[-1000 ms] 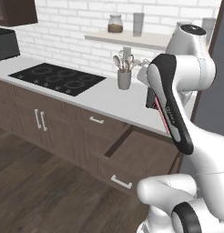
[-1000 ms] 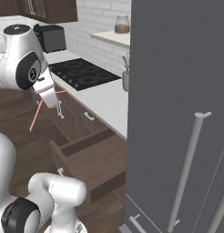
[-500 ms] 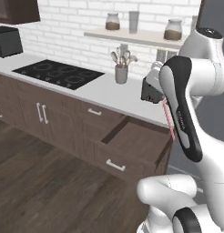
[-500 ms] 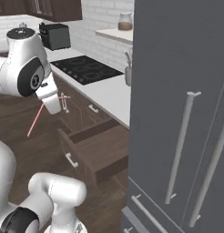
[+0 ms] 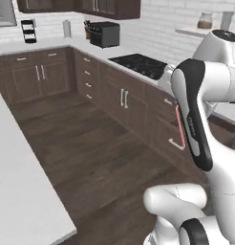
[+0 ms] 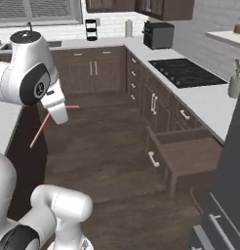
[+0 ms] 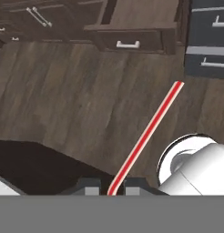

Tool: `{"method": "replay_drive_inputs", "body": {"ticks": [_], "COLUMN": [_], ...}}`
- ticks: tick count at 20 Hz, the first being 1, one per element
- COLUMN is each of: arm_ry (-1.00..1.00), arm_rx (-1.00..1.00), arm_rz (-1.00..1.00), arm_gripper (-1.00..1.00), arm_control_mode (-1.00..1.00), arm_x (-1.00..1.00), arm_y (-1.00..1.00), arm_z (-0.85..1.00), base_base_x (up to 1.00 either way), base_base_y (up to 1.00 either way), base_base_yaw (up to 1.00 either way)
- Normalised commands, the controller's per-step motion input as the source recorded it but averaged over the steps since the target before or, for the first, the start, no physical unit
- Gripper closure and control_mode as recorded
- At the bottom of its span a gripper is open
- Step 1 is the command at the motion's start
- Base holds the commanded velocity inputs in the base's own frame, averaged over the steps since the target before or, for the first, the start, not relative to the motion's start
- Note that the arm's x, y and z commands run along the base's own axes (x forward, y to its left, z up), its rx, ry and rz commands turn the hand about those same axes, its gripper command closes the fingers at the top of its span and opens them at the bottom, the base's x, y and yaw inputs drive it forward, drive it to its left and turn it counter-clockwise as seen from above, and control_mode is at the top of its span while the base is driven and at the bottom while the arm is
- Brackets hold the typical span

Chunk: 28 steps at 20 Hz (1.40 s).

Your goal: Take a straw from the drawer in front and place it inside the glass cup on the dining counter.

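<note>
Now straw (image 6: 40, 132) slants floorward, hand-held.

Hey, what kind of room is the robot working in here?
A home kitchen, rendered in simulation. It has a black cooktop set in a pale worktop, dark wooden cabinets with an open drawer, and a toaster on the worktop. The gripper holds a straw.

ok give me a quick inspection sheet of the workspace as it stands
surface: white dining counter at left, bare where seen
job's things: straw held over the wood floor; drawer pulled open; glass cup nothing seen
clutter: utensil holder and black toaster on the pale worktop, beside the cooktop
grippers: gripper jaws closed on the straw's near end
cables: nothing seen
surroundings: dark cabinets, brick wall, window
</note>
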Motion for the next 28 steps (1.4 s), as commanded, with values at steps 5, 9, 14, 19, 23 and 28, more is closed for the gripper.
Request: {"method": "replay_drive_inputs", "body": {"ticks": [5,9,14,19,23,28], "arm_ry": [0.00,0.00,0.00,0.00,0.00,0.00], "arm_rx": [0.00,0.00,0.00,0.00,0.00,0.00], "arm_rz": [0.00,0.00,0.00,0.00,0.00,0.00], "arm_gripper": [1.00,1.00,1.00,1.00,1.00,1.00], "arm_control_mode": [1.00,1.00,1.00,1.00,1.00,1.00], "arm_x": [0.00,0.00,0.00,0.00,0.00,0.00], "arm_y": [0.00,0.00,0.00,0.00,0.00,0.00], "arm_z": [0.00,0.00,0.00,0.00,0.00,0.00], "base_base_x": [-0.90,-1.00,-1.00,-0.65,-0.20,-0.01], "base_base_y": [-0.03,-0.49,-0.09,0.72,1.00,1.00], "base_base_yaw": [0.74,0.46,0.24,0.09,0.02,0.02]}}
